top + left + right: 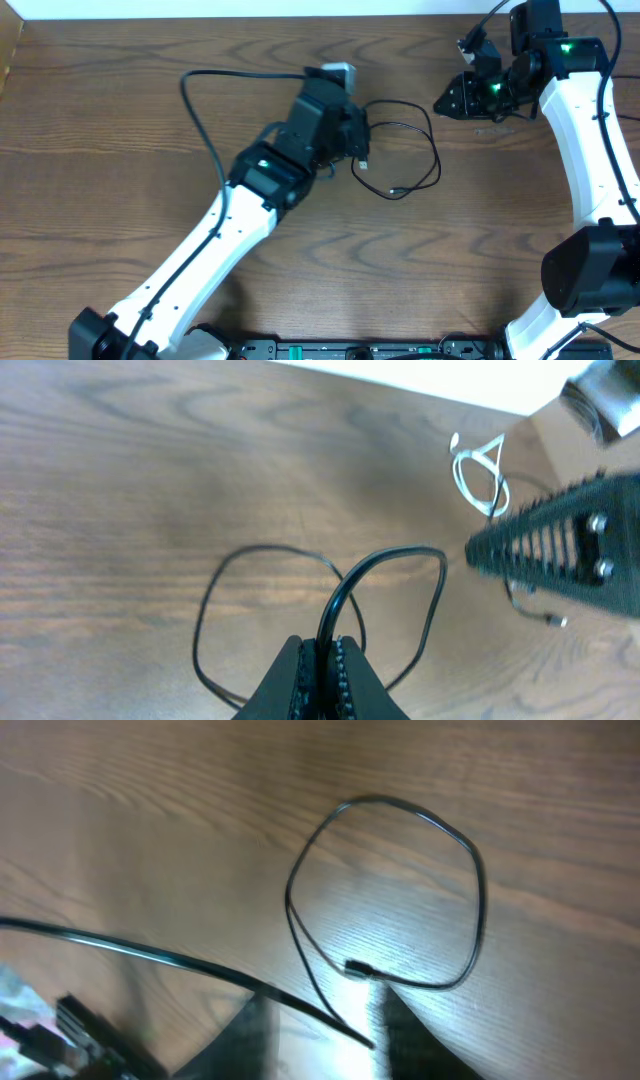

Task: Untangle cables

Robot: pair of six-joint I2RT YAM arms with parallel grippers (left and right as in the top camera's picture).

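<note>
We found the left gripper pinched shut on the black cable. The cable rose from between its pads toward 12 o'clock, then dropped into loose loops on the table. From above, those loops lay at about 3 o'clock of the left gripper, near the table's middle, and strands crossed one another there. The right gripper hovered at about 1 o'clock of the loops, its fingers spread with nothing between them. Beneath it we saw one open ring of black cord ending in a small plug. In the left wrist view the white cable lay coiled toward 1 o'clock with another black cord across it, apart from the black loops. We judged the job part done: the white seemed free of the black loops, while these needed drawing out straight. How many black cords there were, we could not tell.
</note>
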